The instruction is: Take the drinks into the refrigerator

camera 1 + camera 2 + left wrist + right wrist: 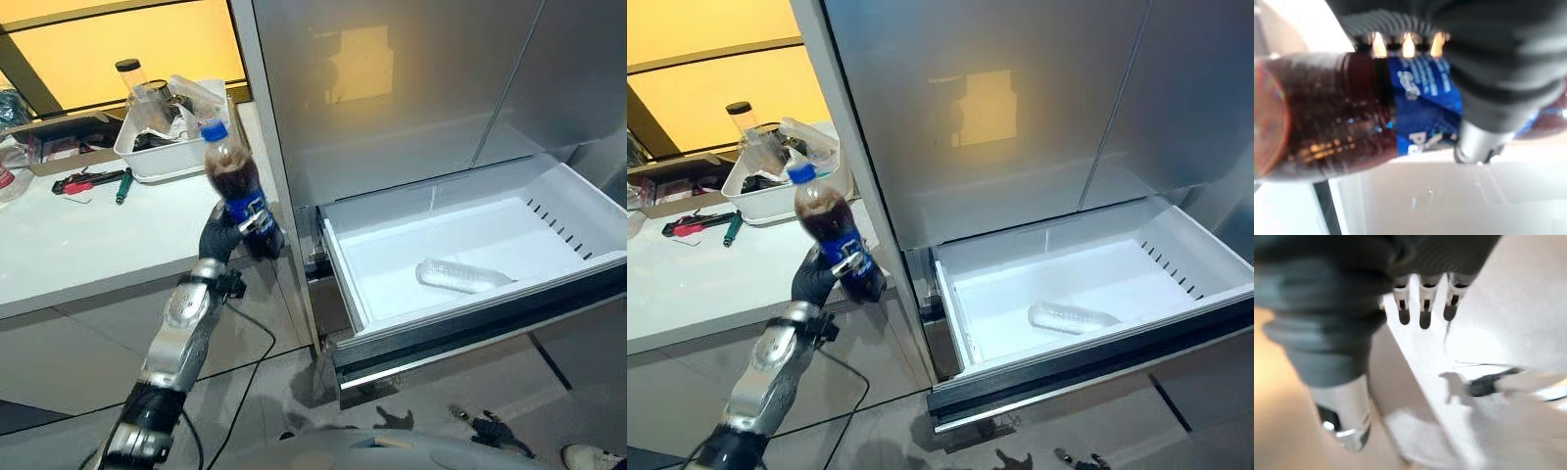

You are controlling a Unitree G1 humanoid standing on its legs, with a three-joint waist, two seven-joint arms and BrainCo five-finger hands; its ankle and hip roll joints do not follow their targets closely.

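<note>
Bottle: dark cola in a clear plastic bottle with a blue cap and blue label [235, 186], held in the air beside the refrigerator's front corner, over the edge of the white counter [88, 245].
Left hand: dark-covered hand [223, 235] with its fingers curled round the bottle's lower half at the label; in the left wrist view the fingers and thumb wrap the blue band.
Bottle axis: near upright, cap uppermost and leaning slightly toward the counter.
Right hand: seen in its own wrist view [1422, 303], fingers straight and holding nothing.
Drawer: white pull-out refrigerator drawer [345, 269], open, lying to the right of the held bottle and lower than it.
Drawer contents: one clear plastic bottle [460, 276] on its side on the drawer floor, long axis along the drawer's width.
Key relation: the drawer opening lies rightward and downward of the left hand, with the drawer's near left wall between them; the left hand is the one carrying the load.
Judgement: the carry looks mid-way; the bottle likely has to clear that wall before it is lowered.
Counter items: white plastic tub of clutter [171, 132], near the back, well apart from the hand.
</note>
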